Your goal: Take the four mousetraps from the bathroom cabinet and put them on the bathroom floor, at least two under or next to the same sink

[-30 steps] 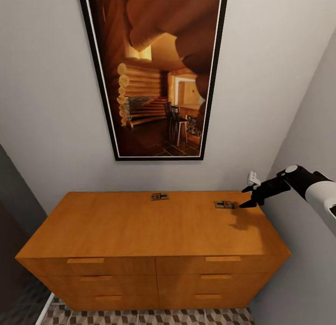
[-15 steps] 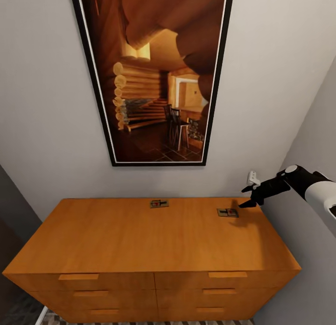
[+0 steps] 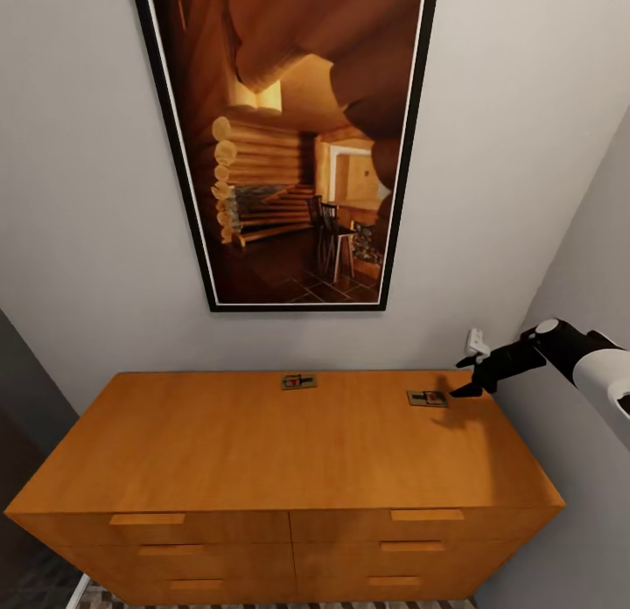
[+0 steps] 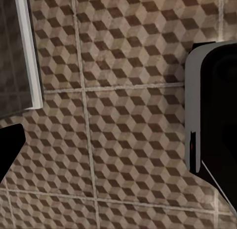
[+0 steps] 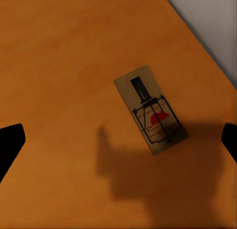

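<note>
Two mousetraps lie flat on the cabinet [image 3: 289,443] top — one mousetrap [image 3: 298,381] mid-back, the other mousetrap [image 3: 427,398] near the right edge. The right gripper [image 3: 468,377] hovers just above that one, fingers spread wide.

The cabinet [image 3: 289,451] stands against the pale wall, a wide, low orange-brown piece with a flat top and drawer fronts fitted with slim wooden bar handles. Two mousetraps lie flat on the top, both toward the back edge near the wall and well apart from each other. One mousetrap [image 3: 298,381] sits around the middle of the back edge. The other mousetrap [image 3: 427,398] lies toward the right end, a dark shadow falling on the wood just beside it. Seen close from the right wrist [image 5: 150,109], it is a tan rectangle with black wire and a red spot, lying askew to the cabinet's edge. Below, the bathroom floor [image 4: 123,115] shows its brown, beige and white cube-pattern tiles with pale grout lines.
</note>
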Robot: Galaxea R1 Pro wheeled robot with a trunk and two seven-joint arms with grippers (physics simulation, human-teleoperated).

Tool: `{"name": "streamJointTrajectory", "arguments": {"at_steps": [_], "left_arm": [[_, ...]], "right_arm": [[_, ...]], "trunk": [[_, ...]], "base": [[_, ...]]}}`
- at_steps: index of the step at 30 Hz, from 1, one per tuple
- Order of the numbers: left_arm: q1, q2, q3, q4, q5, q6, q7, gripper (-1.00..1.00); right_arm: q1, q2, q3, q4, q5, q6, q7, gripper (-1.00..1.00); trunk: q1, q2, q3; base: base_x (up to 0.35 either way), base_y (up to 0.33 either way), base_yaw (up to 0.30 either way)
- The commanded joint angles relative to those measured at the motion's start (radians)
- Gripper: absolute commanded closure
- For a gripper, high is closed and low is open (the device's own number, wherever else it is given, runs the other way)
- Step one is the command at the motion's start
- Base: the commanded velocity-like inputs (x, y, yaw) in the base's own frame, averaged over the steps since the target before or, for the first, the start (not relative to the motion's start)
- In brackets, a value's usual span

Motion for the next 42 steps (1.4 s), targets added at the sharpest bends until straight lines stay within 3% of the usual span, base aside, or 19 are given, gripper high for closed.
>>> {"name": "streamJointTrajectory", "arguments": {"at_steps": [1,17,42], "left_arm": [[-0.002,0.000,-0.009,0.004,0.007,-0.006,0.001,-1.00],[0.009,0.008,-0.009,0.004,0.007,-0.004,0.000,-1.00],[0.013,0.010,-0.009,0.004,0.007,-0.003,-0.001,-1.00]], "right_arm": [[0.001,-0.002,-0.005,-0.001,0.009,-0.009,-0.001,-1.00],[0.007,-0.031,-0.005,-0.001,0.009,-0.012,-0.013,-1.00],[0.007,-0.038,-0.006,-0.001,0.009,-0.013,-0.012,-1.00]], "trunk": [[0.001,-0.002,-0.002],[0.001,-0.002,-0.003],[0.001,-0.002,-0.035]], "base": [[0.000,0.000,0.000],[0.000,0.000,0.000],[0.000,0.000,0.000]]}}
